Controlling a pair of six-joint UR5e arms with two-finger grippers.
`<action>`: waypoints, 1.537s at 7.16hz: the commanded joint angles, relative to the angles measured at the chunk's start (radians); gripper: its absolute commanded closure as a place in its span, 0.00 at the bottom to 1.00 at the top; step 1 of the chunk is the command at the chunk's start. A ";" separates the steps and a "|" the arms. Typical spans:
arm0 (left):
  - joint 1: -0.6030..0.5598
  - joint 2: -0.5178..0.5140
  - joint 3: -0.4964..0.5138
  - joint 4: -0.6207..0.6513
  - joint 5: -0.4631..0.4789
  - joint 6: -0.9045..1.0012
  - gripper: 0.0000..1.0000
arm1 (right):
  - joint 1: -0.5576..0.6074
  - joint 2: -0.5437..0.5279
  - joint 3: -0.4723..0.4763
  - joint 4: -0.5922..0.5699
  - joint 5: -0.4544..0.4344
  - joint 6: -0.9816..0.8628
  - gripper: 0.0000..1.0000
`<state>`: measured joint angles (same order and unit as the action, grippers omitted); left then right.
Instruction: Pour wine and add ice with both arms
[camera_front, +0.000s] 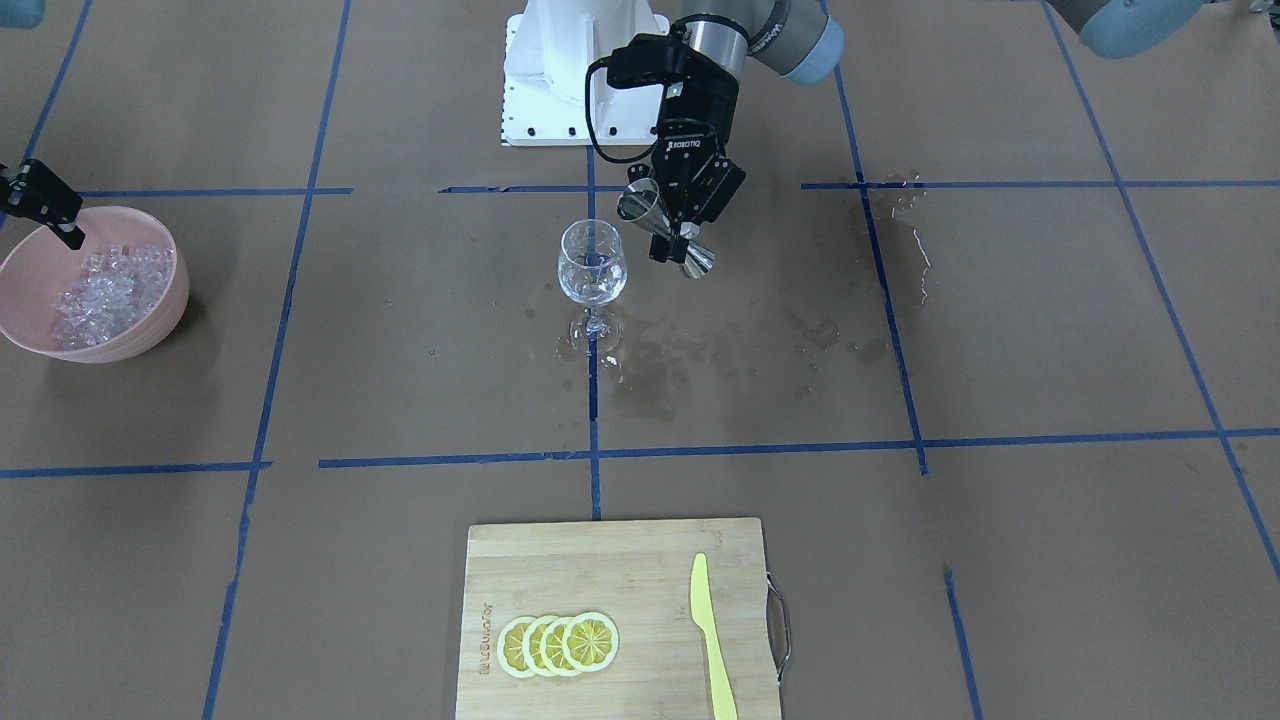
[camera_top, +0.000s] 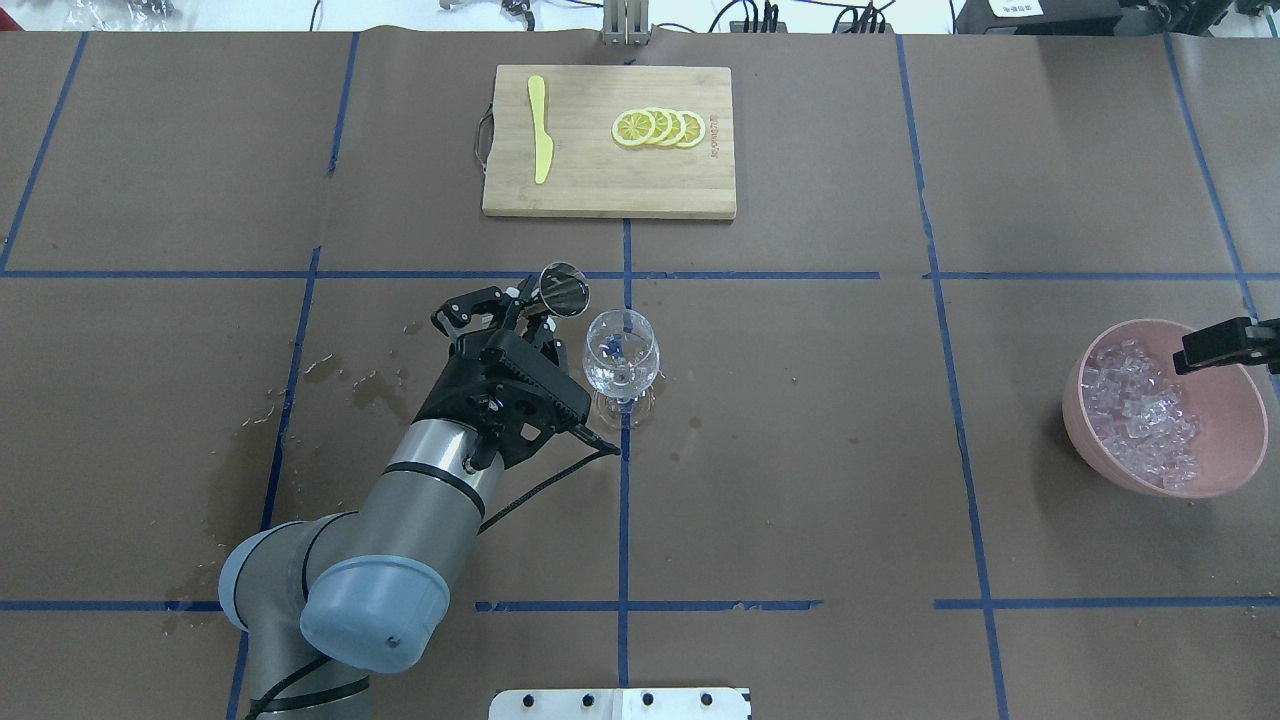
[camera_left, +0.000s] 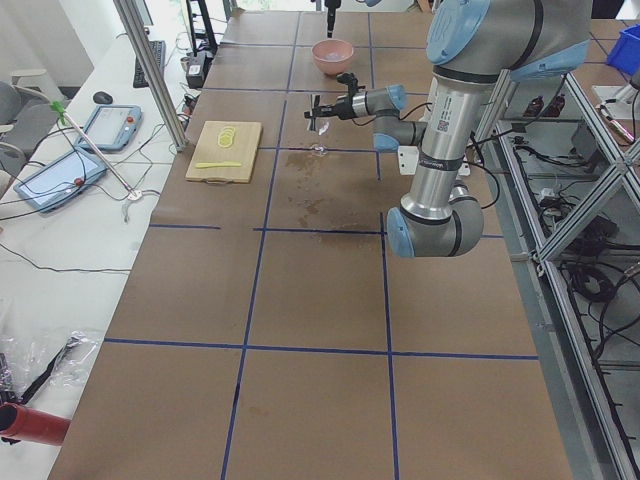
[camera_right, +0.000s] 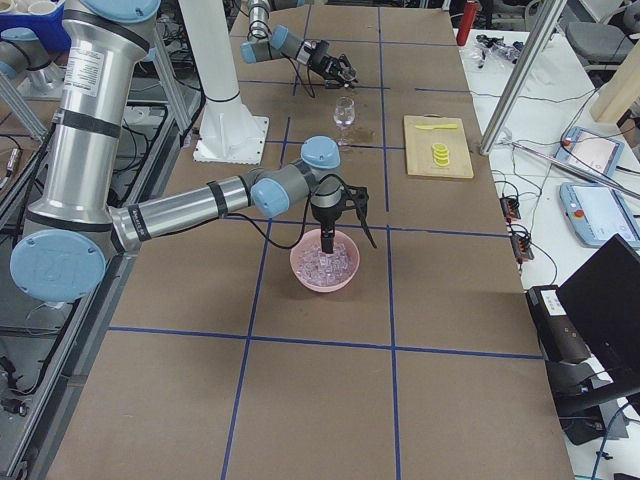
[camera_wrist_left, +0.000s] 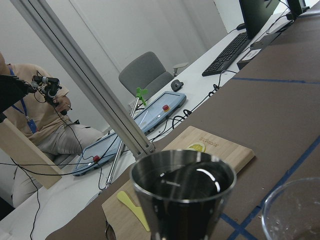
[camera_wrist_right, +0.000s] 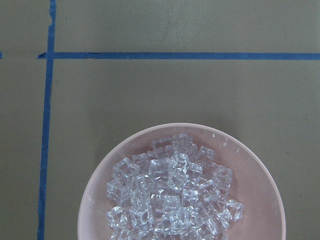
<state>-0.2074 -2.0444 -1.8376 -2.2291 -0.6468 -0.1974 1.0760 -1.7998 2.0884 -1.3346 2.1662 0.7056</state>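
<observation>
My left gripper (camera_front: 678, 222) is shut on a steel jigger (camera_front: 665, 228) and holds it tilted just beside the rim of a clear wine glass (camera_front: 592, 262). The glass stands upright at the table's middle. In the overhead view the left gripper (camera_top: 520, 318) holds the jigger (camera_top: 563, 290) left of the glass (camera_top: 621, 352). The left wrist view shows the jigger's (camera_wrist_left: 182, 192) dark inside. The ice (camera_wrist_right: 170, 197) is heaped in a pink bowl (camera_top: 1235, 440). My right gripper (camera_top: 1190, 358) points down over the bowl, its tip well above the ice. I cannot tell whether it is open.
A wooden cutting board (camera_top: 608, 185) at the far side carries several lemon slices (camera_top: 660, 128) and a yellow knife (camera_top: 541, 140). Wet spill marks (camera_front: 700, 350) lie around the glass's foot and to the robot's left. The white base block (camera_front: 560, 90) stands behind the glass.
</observation>
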 joint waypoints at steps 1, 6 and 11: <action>0.000 -0.011 0.003 0.008 0.029 0.125 1.00 | -0.002 0.000 -0.001 0.002 0.000 0.000 0.00; 0.000 -0.028 -0.002 0.074 0.073 0.281 1.00 | -0.019 0.000 0.001 0.003 -0.008 0.032 0.00; 0.002 -0.040 0.003 0.089 0.121 0.449 1.00 | -0.021 0.000 -0.002 0.003 -0.008 0.032 0.00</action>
<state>-0.2066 -2.0816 -1.8360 -2.1402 -0.5313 0.2134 1.0559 -1.7994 2.0875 -1.3315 2.1583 0.7379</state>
